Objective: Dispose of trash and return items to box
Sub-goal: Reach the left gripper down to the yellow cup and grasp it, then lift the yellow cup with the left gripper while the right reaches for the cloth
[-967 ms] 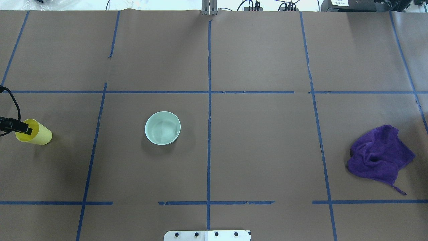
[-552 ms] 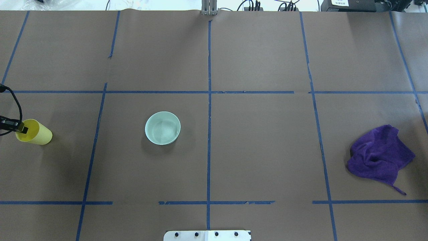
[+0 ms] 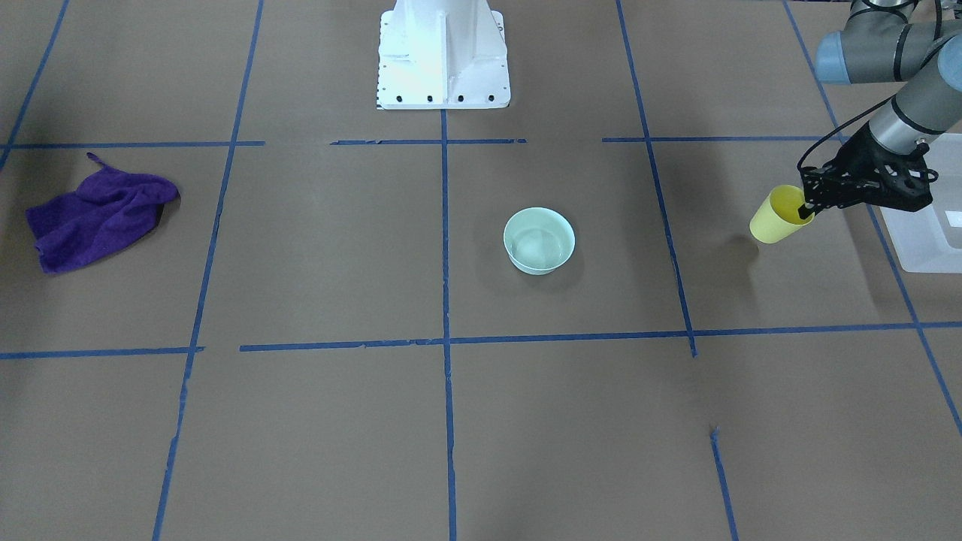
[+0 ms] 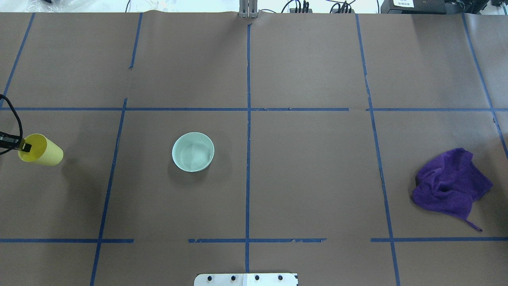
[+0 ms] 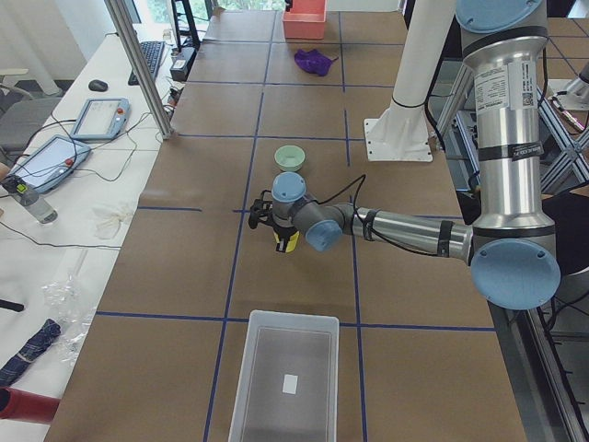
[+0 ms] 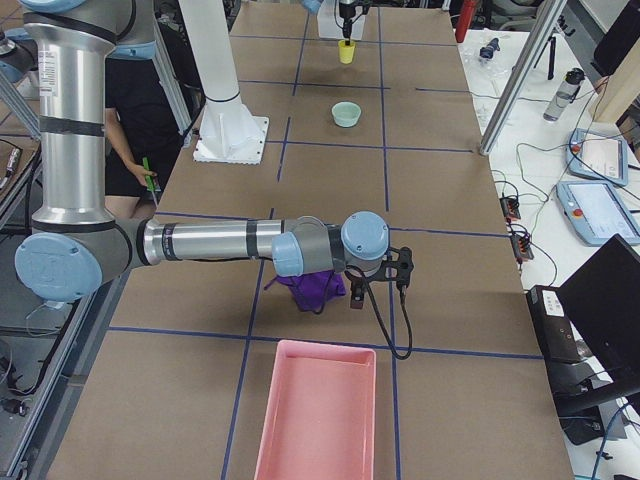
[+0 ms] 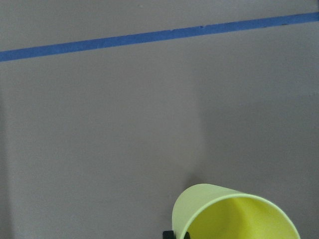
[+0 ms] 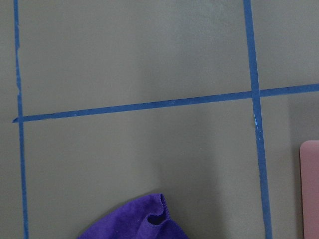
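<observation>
The yellow cup (image 4: pixel 41 151) hangs tilted above the table at the far left, its shadow off to one side. My left gripper (image 4: pixel 24 147) is shut on its rim, one finger inside. The cup also shows in the front view (image 3: pixel 774 218), held by the left gripper (image 3: pixel 807 210), and in the left wrist view (image 7: pixel 234 214). The frosted white box (image 3: pixel 921 240) stands just beyond the cup, and is seen in part in the left side view (image 5: pixel 285 378). My right gripper (image 6: pixel 358 298) hovers over a purple cloth (image 6: pixel 312 285); it is open.
A pale green bowl (image 4: pixel 193 151) stands left of the table's middle. The purple cloth (image 4: pixel 450 186) lies crumpled at the right. A pink tray (image 6: pixel 315 410) stands at the table's right end. The robot's white base (image 3: pixel 442 52) is at the near edge.
The left gripper has closed and lifted, and the yellow cup has risen a little with it. The bowl and the cloth have not moved.
</observation>
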Robot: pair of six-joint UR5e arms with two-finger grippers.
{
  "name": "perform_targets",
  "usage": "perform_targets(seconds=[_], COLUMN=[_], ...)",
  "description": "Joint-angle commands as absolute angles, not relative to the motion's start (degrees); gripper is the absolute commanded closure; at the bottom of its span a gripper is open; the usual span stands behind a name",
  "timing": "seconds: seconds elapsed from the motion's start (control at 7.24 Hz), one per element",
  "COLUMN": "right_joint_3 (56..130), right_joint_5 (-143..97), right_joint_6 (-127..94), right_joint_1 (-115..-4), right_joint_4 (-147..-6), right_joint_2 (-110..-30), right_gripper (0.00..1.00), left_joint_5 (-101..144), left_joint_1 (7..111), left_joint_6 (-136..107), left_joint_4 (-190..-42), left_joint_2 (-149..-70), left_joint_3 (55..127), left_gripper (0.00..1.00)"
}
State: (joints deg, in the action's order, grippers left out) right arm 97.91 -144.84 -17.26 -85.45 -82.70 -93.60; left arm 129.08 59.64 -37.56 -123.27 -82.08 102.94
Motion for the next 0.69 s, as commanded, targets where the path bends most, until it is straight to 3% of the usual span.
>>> perform_targets(seconds=[0.0, 0.28, 0.55], right_joint_3=[98.43, 98.44, 100.26], right_joint_5=[-138.35, -137.12, -134.49], right_joint_6=[-22.37, -37.64, -44.97], right_joint_1=[-80.7, -75.18, -67.45], right_joint_4=[-79.57, -62.13, -58.71], right_joint_2=[-94.13, -98.5, -99.23], right_gripper=[0.0, 0.0, 0.0], left_joint_5=[131.48, 131.4, 130.96], left_joint_1=[62.82, 68.17, 74.33], left_joint_6=[-36.83, -27.91, -20.95], left_joint_4=[-117.11, -103.78, -92.78], left_joint_2=[-82.27, -83.75, -90.67], left_joint_3=[107.9, 113.09, 113.91], left_gripper=[1.0, 1.0, 1.0])
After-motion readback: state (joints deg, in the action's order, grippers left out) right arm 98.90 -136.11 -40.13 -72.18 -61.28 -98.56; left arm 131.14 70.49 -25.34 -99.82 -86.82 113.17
